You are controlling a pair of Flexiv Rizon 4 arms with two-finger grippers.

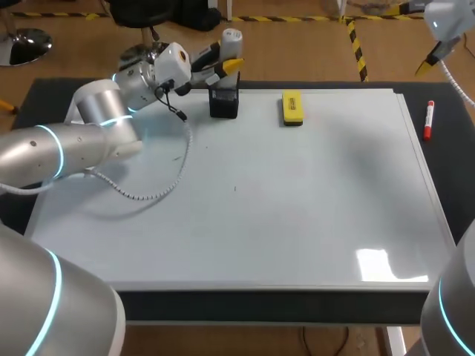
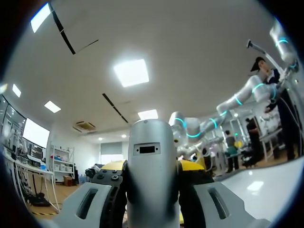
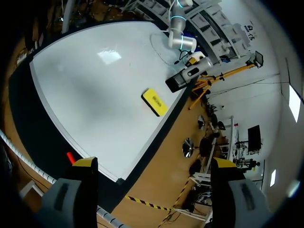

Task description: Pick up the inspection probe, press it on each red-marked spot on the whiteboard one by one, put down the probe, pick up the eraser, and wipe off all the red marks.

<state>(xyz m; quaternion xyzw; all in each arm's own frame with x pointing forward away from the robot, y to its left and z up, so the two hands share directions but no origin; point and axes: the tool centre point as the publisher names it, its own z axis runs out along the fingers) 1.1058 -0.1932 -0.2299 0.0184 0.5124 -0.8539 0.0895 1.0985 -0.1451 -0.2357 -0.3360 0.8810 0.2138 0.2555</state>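
Just over the black holder (image 1: 224,102) at the far edge of the whiteboard (image 1: 245,193), the left hand (image 1: 225,64) is closed on the probe (image 1: 231,41). In the left wrist view the silver probe (image 2: 152,166) stands upright between the two yellow-tipped fingers, which press it from both sides. Whether its lower end sits in the holder or hangs clear of it cannot be told. The yellow eraser (image 1: 292,107) lies flat on the whiteboard just beside the holder, on the right arm's side, and nothing touches it. A red marker (image 1: 428,120) lies on the dark table (image 1: 44,96) past the whiteboard's right edge. The right hand (image 3: 154,162) hangs high beyond the far right corner, well apart from the probe and eraser. Its fingers are spread wide with nothing between them, and its own view looks down on the whiteboard, the eraser (image 3: 155,101) and the holder (image 3: 176,83).
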